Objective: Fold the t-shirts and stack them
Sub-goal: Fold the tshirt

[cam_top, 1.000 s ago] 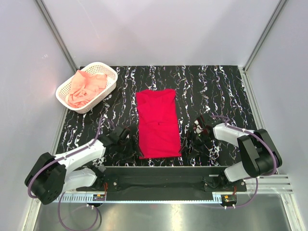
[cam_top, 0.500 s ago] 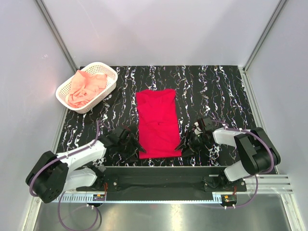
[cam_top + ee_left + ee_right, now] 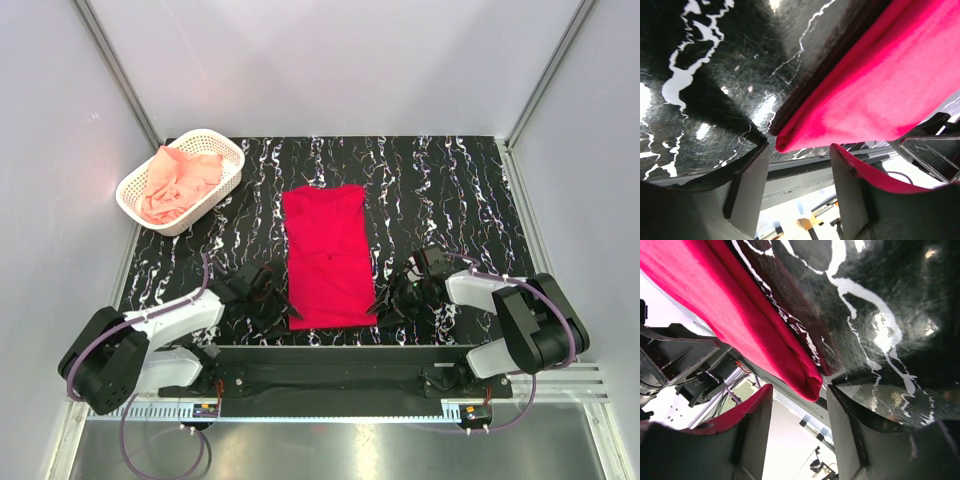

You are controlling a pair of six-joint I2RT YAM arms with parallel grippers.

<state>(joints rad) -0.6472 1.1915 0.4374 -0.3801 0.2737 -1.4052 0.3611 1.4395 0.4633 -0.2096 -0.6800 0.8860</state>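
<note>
Top external view: showing the black, white-veined worktop (image 3: 450, 190) filling the enclosure floor. Showing the crimson t-shirt (image 3: 328, 255) lying flat at mid-worktop, folded into a long strip running far to near, with its near edge just ahead of the arm bases. Showing the white lattice basket (image 3: 230, 165) standing at the far left corner and holding the salmon-pink t-shirt (image 3: 178, 182) crumpled inside, well apart from the crimson t-shirt. Showing the left tool (image 3: 278, 302) reaching low at the near left corner of the strip, and the right tool (image 3: 388, 300) reaching low at the near right corner.

Left wrist view: showing the fingers (image 3: 752, 190) standing apart, with the cloth corner sitting at the gap and nothing clamped. Showing red along one finger's upper edge; cloth or reflection, cannot tell.

Right wrist view: showing the same arrangement, mirrored, with the jaws part open, the folded corner lying at the gap, and no grip on it.
</note>
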